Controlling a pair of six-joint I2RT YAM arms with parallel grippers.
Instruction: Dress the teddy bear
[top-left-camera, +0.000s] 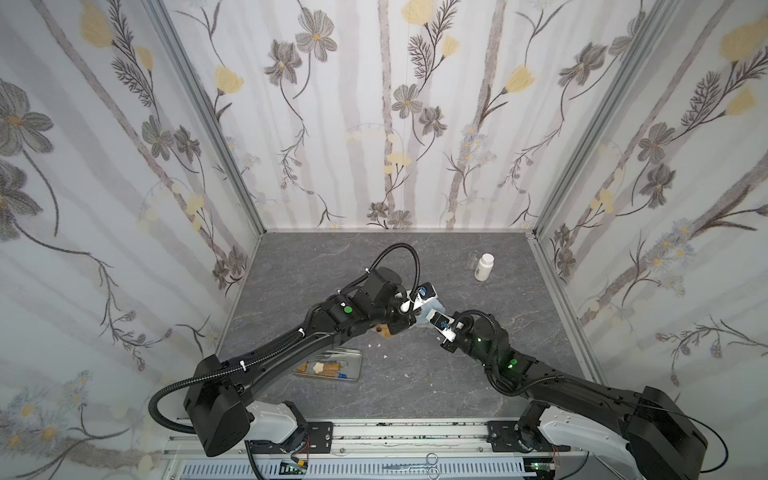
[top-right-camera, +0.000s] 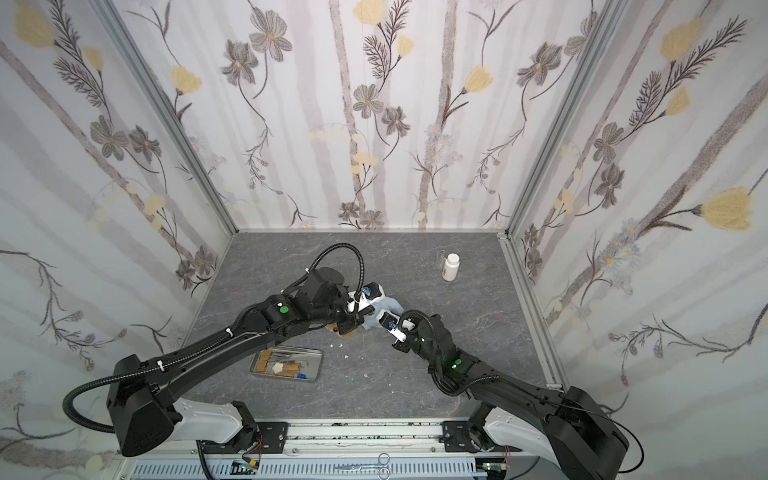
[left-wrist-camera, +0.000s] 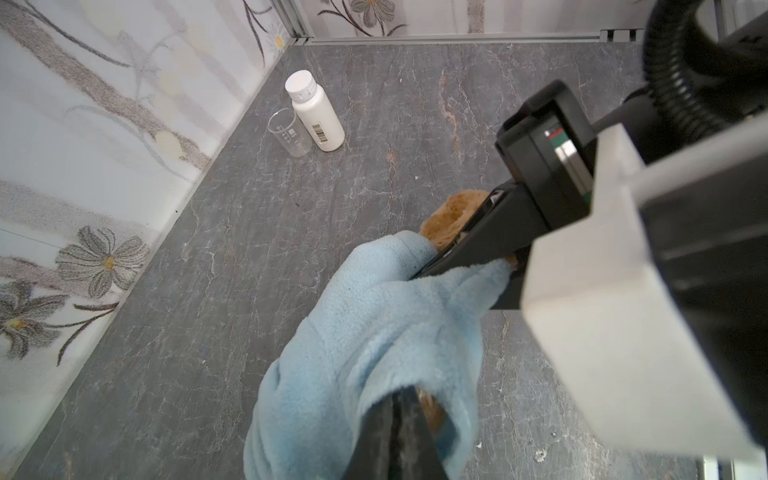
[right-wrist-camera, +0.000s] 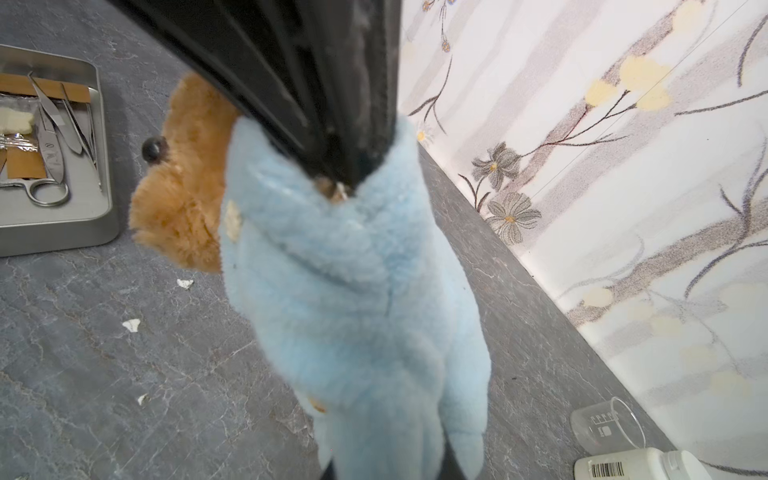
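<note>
Arms: both reach in to the middle of the table (top-left-camera: 415, 395) and meet there, tips close together.
Left fingers: the left gripper (left-wrist-camera: 395, 432) is pinched tight on the blue shirt (left-wrist-camera: 365, 332).
Right fingers: the right gripper (left-wrist-camera: 449, 259) is clamped on the shirt's other edge, right beside brown fur.
Bear place: the teddy bear (right-wrist-camera: 183, 208) is mid-table, inside the shirt, between the two grippers, with its head sticking out.
Right wrist view: shows the bear's face, with the tray (right-wrist-camera: 62, 232) of tools behind.
Left wrist view: shows just a bit of fur, and a white bottle (left-wrist-camera: 318, 116) beside a clear cup (left-wrist-camera: 289, 133) by the wall.
Top views: the shirt and both grippers hide most of the bear.
</note>
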